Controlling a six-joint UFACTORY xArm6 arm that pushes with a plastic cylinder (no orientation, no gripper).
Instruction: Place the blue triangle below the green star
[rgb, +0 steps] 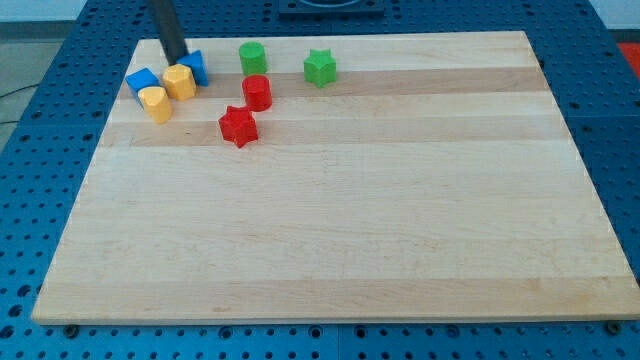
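Observation:
The blue triangle lies near the board's top left, just right of my tip, which touches or nearly touches its left side. The green star sits further to the view's right along the top edge, well apart from the triangle. My dark rod comes down from the view's top.
A yellow block sits just below my tip, with a second yellow block and a blue cube to its left. A green cylinder, a red cylinder and a red star lie between triangle and green star.

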